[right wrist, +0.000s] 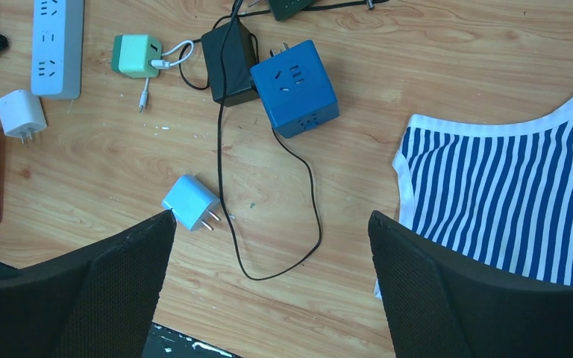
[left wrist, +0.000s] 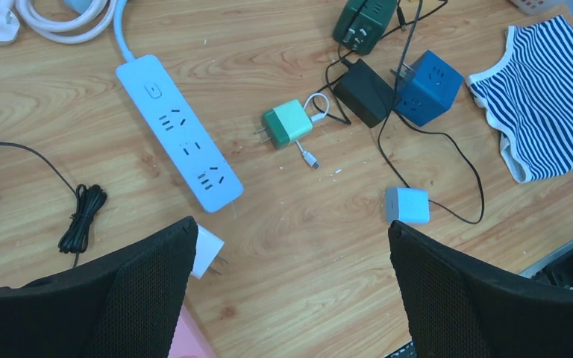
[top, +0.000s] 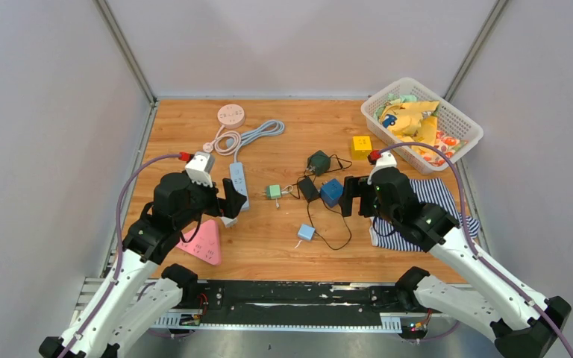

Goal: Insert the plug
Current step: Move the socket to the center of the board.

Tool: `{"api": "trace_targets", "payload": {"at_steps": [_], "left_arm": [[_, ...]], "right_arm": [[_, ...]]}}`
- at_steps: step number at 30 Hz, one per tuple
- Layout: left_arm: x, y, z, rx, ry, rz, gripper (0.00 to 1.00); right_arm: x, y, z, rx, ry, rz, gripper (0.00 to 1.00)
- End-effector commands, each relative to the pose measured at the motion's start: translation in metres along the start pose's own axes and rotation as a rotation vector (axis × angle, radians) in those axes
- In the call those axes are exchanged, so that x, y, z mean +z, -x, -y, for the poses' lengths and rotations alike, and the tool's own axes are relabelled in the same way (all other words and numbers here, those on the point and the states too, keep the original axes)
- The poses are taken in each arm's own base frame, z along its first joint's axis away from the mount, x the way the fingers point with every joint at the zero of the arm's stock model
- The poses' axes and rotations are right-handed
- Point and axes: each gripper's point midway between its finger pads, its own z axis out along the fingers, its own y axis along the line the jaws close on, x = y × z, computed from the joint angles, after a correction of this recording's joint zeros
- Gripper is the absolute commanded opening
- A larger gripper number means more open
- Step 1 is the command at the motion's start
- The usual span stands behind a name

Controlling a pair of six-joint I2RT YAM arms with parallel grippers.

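1. The power strip [left wrist: 179, 133] lies flat on the wooden table [top: 306, 123], left of centre, with its three socket groups bare.
2. A white plug [left wrist: 207, 250] lies on its side just beside the strip's near end and is not in any socket.
3. A green plug [left wrist: 287, 124] with a short white cable lies to the right of the strip. A light-blue plug [right wrist: 190, 203] rests nearer the arms, prongs sideways, next to a loop of black cord.
4. Beyond it, a blue cube socket [right wrist: 295, 88] sits against a black adapter [right wrist: 229, 62].
5. The left gripper [left wrist: 291, 231] hangs over the strip's near end with its fingers spread wide, holding nothing.
6. The right gripper [right wrist: 272, 220] hangs near the blue cube socket, also spread wide with nothing between its fingers.
7. A striped cloth [right wrist: 522, 194] lies on the right, and a white basket [top: 459, 119] stands in the far right corner.
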Motion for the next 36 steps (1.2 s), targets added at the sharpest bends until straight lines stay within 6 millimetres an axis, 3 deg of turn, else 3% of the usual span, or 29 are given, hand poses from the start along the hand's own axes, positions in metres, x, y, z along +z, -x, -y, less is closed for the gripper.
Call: {"api": "trace_targets", "payload": {"at_steps": [1, 9, 13, 20, 28, 36], "left_arm": [[0.000, -0.006, -0.006, 0.000, 0.029, -0.005, 1.00], [0.001, -0.015, -0.027, -0.075, 0.161, -0.033, 1.00], [0.003, -0.025, -0.051, -0.192, 0.325, -0.047, 1.00], [0.006, -0.059, -0.088, -0.365, 0.582, -0.077, 1.00], [-0.012, -0.090, -0.127, -0.478, 0.859, -0.048, 0.99], [-0.007, -0.116, -0.125, -0.543, 0.868, -0.114, 0.99]], "right_arm": [[0.001, 0.003, 0.003, 0.021, -0.030, 0.015, 1.00], [-0.001, 0.003, -0.004, 0.020, 0.008, 0.013, 1.00], [-0.001, 0.002, -0.005, 0.006, 0.023, 0.018, 1.00], [-0.007, 0.002, -0.010, -0.023, 0.079, 0.040, 1.00], [-0.026, 0.010, -0.033, -0.049, 0.263, 0.149, 1.00], [-0.030, 0.003, -0.042, -0.046, 0.333, 0.163, 1.00]]}}
